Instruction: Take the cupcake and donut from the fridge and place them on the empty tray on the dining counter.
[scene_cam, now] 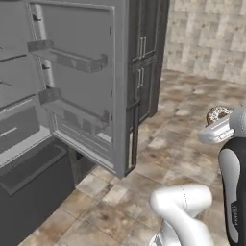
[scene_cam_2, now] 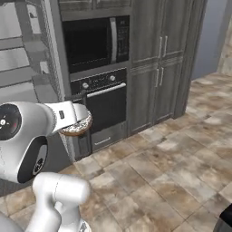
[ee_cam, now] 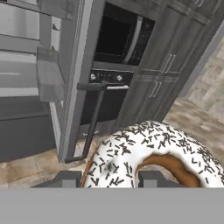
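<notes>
My gripper (ee_cam: 108, 180) is shut on the donut (ee_cam: 144, 153), a ring with white icing and dark speckles, one finger on its outer edge and one in its hole. In the left base view the donut (scene_cam: 218, 114) hangs at the right, well away from the fridge (scene_cam: 19, 110), whose door (scene_cam: 81, 86) stands wide open. From the right side the donut (scene_cam_2: 78, 128) sits under the white hand, in front of the fridge door's edge (scene_cam_2: 54, 68). The cupcake, the tray and the dining counter are out of view.
A built-in microwave (scene_cam_2: 93, 43) and oven (scene_cam_2: 104, 102) stand right of the fridge, then tall dark cabinets (scene_cam_2: 158, 63). The open door's bar handle (scene_cam: 134, 139) juts toward me. Tiled floor (scene_cam_2: 181, 158) stretches to the right.
</notes>
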Available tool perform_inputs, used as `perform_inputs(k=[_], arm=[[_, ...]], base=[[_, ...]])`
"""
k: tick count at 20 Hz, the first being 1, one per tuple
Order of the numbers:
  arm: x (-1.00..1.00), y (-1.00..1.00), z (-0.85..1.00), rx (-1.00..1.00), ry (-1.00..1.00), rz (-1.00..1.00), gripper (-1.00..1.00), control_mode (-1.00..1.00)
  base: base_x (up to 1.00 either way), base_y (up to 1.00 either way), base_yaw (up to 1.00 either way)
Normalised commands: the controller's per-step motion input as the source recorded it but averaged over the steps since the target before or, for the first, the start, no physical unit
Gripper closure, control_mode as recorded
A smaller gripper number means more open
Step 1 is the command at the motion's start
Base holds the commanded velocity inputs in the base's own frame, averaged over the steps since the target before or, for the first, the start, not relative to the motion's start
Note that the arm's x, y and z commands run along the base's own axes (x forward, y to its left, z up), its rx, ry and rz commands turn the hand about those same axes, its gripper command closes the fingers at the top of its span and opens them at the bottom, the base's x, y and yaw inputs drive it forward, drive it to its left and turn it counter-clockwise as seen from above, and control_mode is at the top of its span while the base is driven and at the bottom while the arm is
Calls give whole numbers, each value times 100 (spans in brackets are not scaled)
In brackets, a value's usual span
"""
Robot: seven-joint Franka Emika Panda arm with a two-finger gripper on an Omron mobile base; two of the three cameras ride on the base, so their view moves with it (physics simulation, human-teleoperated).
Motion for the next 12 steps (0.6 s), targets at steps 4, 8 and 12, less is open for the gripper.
perform_inputs(k=[4, 8, 12], arm=[[0, 0, 0, 0, 0, 0, 100, 100], [0, 0, 0, 0, 0, 0, 100, 100], [0, 0, 0, 0, 0, 0, 100, 100]], base=[[-16, -28, -61], [-21, -31, -59], [-15, -31, -55]])
